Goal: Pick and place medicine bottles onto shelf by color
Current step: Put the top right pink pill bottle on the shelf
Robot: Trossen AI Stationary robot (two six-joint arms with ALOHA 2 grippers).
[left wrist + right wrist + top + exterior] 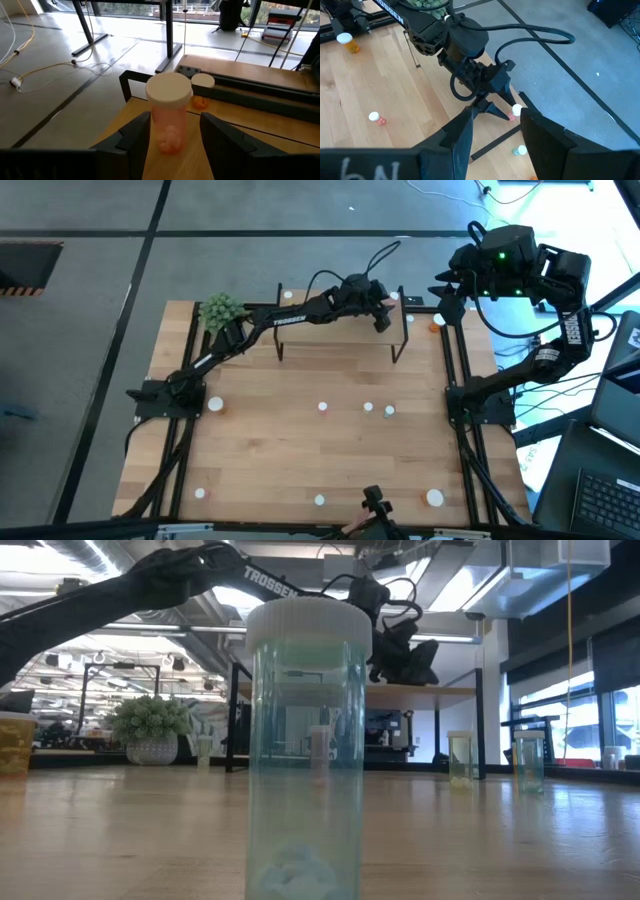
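The left gripper (383, 313) reaches over the far right end of the shelf (300, 300). Its wrist view shows a pink bottle (169, 112) standing between the two fingers (134, 134) on the shelf board, near the corner. Narrow gaps show on both sides, so the fingers appear released around it, though from that view the contact is hard to judge. From above, the bottle's cap and part of its body show at the gripper's fingertips; in the low view it cannot be picked out behind the dark gripper.

A second bottle (202, 89), orange with a pale cap, stands past the shelf edge, its lower half cut off by the board.

The right gripper (492, 131) hangs raised beyond the table's far right corner, fingers spread and empty.

More bottles dot the table (300, 440). A green bottle (305, 745) fills the low view's centre, blocking much behind it.
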